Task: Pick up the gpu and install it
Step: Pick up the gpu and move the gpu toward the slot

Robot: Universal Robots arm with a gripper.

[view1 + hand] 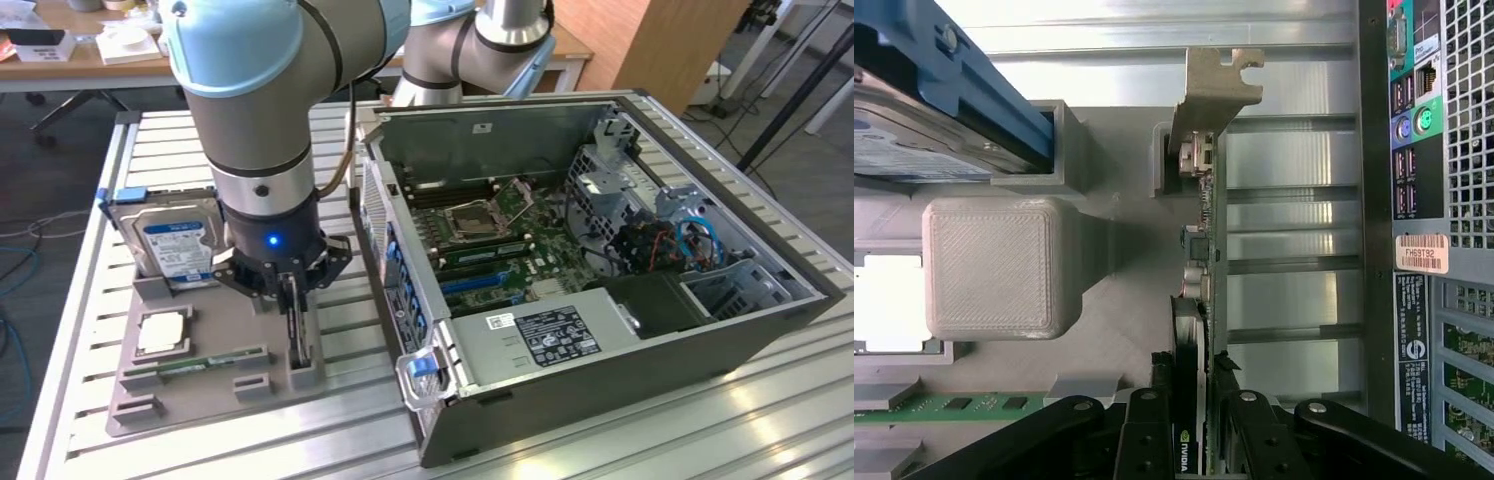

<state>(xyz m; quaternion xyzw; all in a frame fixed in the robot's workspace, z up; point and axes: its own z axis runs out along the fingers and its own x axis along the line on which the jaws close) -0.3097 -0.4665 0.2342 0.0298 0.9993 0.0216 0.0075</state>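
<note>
The gpu [302,338] stands on edge in a slot of the grey tray [187,395], pale bracket [1216,85] at one end; the gripper [296,300] pinches its upper edge between both fingers; a hard drive [174,245] and memory stick [214,362] share the tray, beside the open computer case [641,350].

We found the thin black gpu card [303,335] [1196,300] standing on edge in a grey plastic tray [194,390] [1124,330], pale metal bracket [1216,85] at one end, jaws pinching it.
</note>
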